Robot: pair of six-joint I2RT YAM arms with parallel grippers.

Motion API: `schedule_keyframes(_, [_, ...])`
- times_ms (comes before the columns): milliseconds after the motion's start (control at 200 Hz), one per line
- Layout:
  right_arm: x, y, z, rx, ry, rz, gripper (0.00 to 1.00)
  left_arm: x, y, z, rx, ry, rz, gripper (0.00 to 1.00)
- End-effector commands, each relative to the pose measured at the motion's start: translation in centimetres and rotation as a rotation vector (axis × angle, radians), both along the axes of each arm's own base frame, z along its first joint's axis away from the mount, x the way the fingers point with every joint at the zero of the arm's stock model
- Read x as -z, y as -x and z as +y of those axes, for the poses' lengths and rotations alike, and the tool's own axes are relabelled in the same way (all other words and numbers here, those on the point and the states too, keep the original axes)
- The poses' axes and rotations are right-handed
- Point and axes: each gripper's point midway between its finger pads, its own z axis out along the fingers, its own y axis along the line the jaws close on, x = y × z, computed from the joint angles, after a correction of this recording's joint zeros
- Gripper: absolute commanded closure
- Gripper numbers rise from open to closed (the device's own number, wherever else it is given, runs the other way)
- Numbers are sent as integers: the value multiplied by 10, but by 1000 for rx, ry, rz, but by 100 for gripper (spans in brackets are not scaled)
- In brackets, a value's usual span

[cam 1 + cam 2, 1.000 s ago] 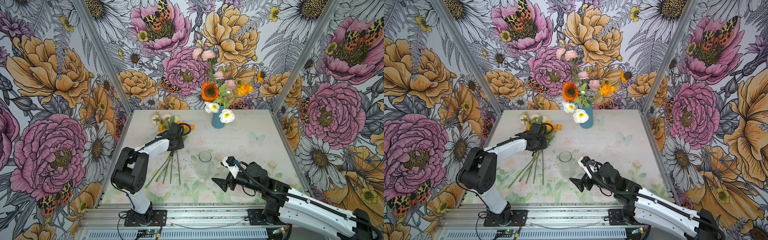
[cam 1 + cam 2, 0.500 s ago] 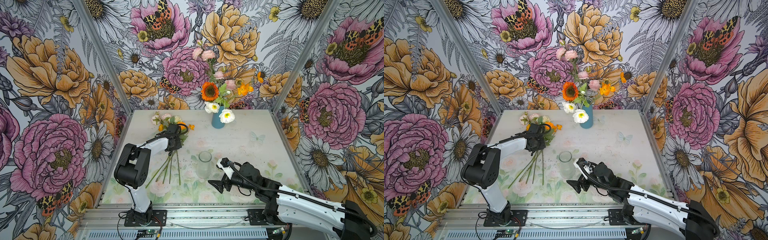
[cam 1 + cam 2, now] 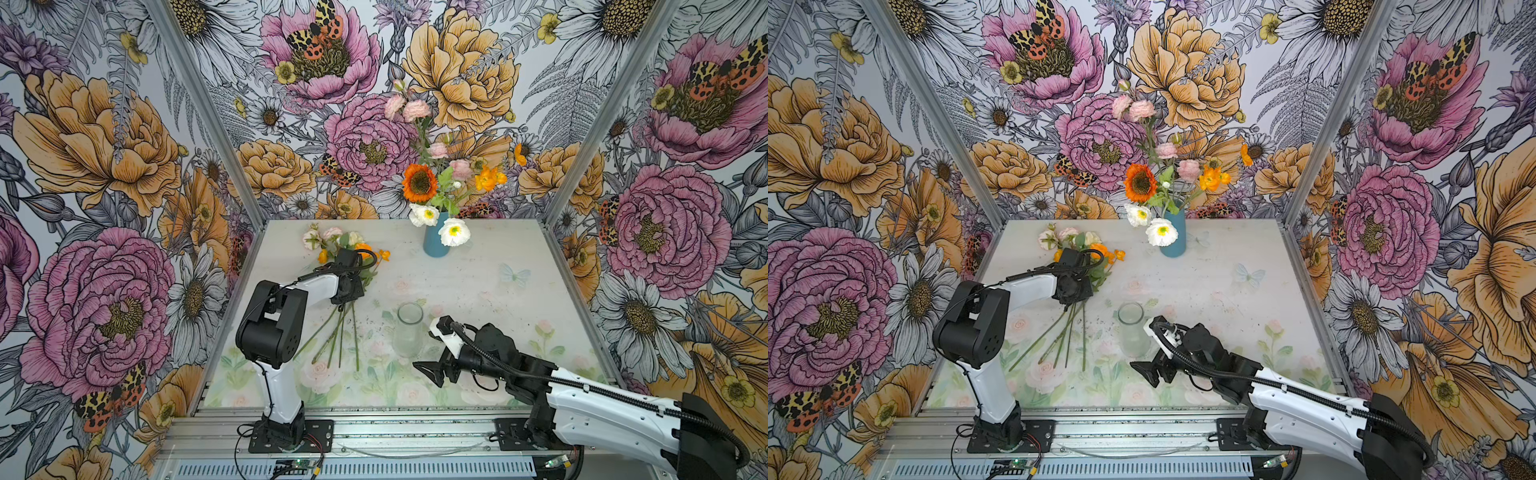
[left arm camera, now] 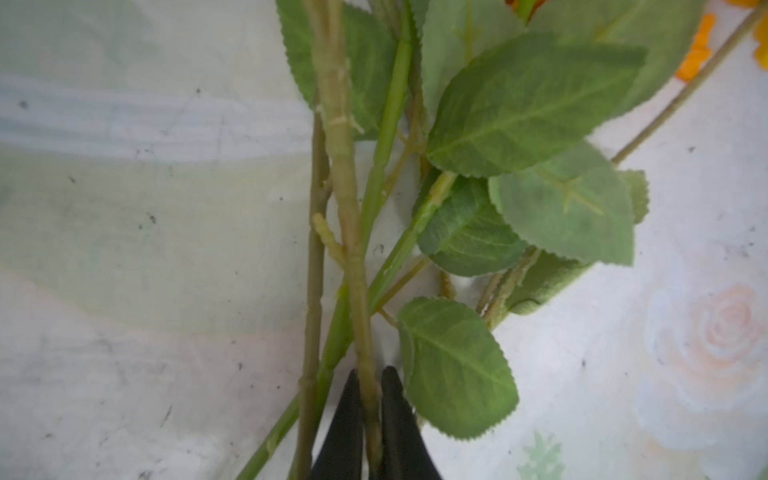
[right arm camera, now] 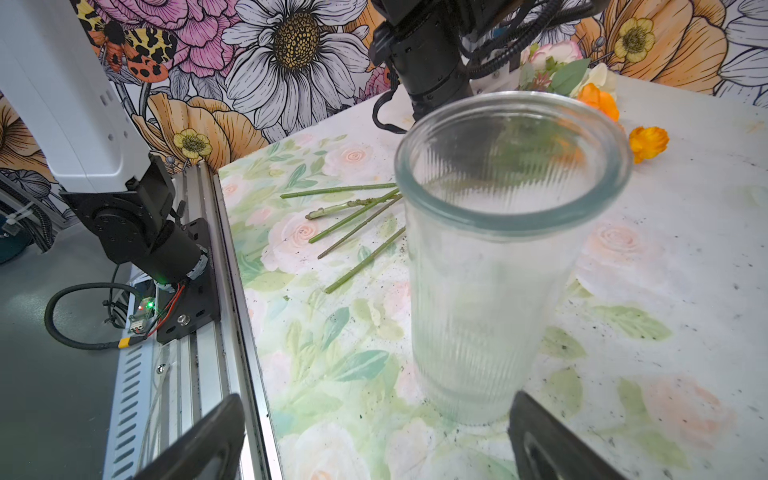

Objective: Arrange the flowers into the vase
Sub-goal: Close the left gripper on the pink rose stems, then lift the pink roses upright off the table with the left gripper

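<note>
Several flowers (image 3: 332, 245) (image 3: 1067, 241) with pink, cream and orange heads lie in a bunch on the table's left half, their green stems (image 3: 340, 332) (image 5: 357, 216) fanning toward the front. My left gripper (image 4: 370, 376) reaches down over the bunch and is shut on one pale green stem (image 4: 345, 199); in both top views its wrist (image 3: 347, 286) hides the jaws. An empty clear ribbed glass vase (image 3: 409, 332) (image 3: 1133, 330) (image 5: 494, 257) stands upright mid-table. My right gripper (image 3: 436, 365) (image 3: 1154, 368) (image 5: 374, 449) is open, low, just in front of the vase, not touching it.
A blue vase (image 3: 435, 243) (image 3: 1174, 241) at the back holds a bouquet with an orange sunflower (image 3: 419, 183). Floral walls close in the left, back and right. An aluminium rail (image 3: 374, 428) with both arm bases runs along the front edge.
The left jaws have closed onto a stem in the bunch. The right gripper, still open, has slid a little leftward and nearer the front beside the glass vase.
</note>
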Motion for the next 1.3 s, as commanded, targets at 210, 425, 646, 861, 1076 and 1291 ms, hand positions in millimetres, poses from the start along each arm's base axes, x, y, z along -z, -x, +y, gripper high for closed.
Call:
schedule_keyframes(210, [-24,3,10,-18,-73,-5,1,-51,4,-8,37,110,-84,100])
schedule_keyframes(425, [-32,5,10,-17,-98,-10,1,-91,16,-14,84,309,-93,100])
schedule_keyframes(646, [-34,5,7,-8,-98,-20,1,-146,28,-18,193,531,-165,100])
schedule_keyframes(861, [-43,-3,-3,52,-83,-58,1,-216,47,-15,253,531,-357,100])
schedule_keyframes(1076, [-61,-4,-17,89,-110,-146,0,-317,92,-14,249,333,-830,100])
schedule_keyframes(1291, [-67,4,-21,59,-108,-153,1,-405,163,-9,238,495,-1354,100])
